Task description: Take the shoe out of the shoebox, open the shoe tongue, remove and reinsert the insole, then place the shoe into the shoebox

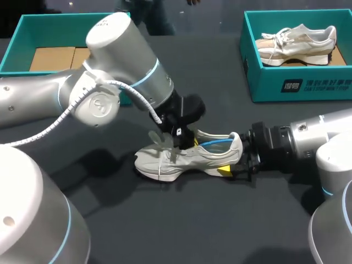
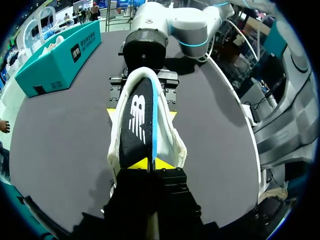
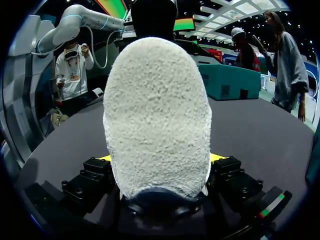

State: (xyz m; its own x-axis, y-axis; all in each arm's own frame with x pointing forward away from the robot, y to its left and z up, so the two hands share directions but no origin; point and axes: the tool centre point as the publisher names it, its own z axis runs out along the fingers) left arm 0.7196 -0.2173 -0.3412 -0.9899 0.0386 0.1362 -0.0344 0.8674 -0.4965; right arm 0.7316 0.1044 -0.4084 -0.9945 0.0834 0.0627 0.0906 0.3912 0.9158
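Sneaker (image 1: 190, 157) sitting in the middle of the dark counter (image 1: 220, 220), right jaws squeezing its heel from two sides, left jaws over its laces (image 1: 160, 140), cannot tell if they hold anything, black insole (image 2: 137, 125) inside.

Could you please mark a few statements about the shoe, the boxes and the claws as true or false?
1. The shoe lies on the table, outside both boxes. True.
2. The right claw grips the shoe at its toe. False: it is shut on the heel.
3. The right box holds a second shoe. True.
4. The left box also holds a shoe. False: only cardboard shows inside it.
5. The insole lies on the table beside the shoe. False: the left wrist view shows the black insole inside the shoe.
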